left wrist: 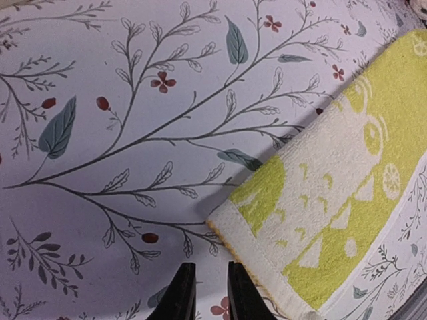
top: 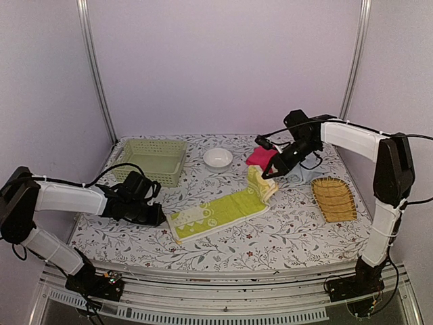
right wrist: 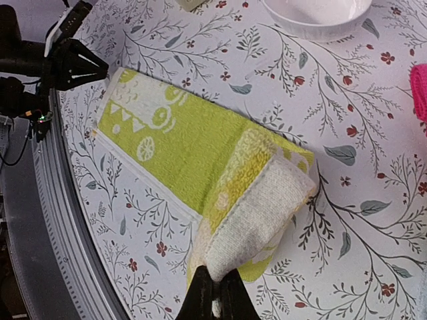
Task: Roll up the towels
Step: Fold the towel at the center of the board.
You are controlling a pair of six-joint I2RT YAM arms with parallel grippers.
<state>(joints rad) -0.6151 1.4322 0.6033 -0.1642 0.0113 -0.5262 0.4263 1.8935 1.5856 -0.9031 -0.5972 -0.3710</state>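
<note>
A yellow-green-and-cream towel (top: 216, 211) lies stretched across the middle of the table. Its far end is folded up and over into a thick cream fold (right wrist: 267, 213). My right gripper (top: 272, 172) (right wrist: 217, 299) is shut on that fold's edge and holds it lifted. My left gripper (top: 160, 217) (left wrist: 207, 293) hovers just left of the towel's near corner (left wrist: 230, 223). Its jaws stand slightly apart with only tablecloth between them, and one finger almost touches the towel's hem. A bright pink towel (top: 260, 157) (right wrist: 420, 90) lies behind the right gripper.
A pale green basket (top: 153, 160) stands at the back left and a white bowl (top: 218, 158) (right wrist: 313, 17) at the back centre. A yellow woven tray (top: 334, 199) sits on the right. The flowered tablecloth (top: 284, 233) ends at a metal rail along the near edge.
</note>
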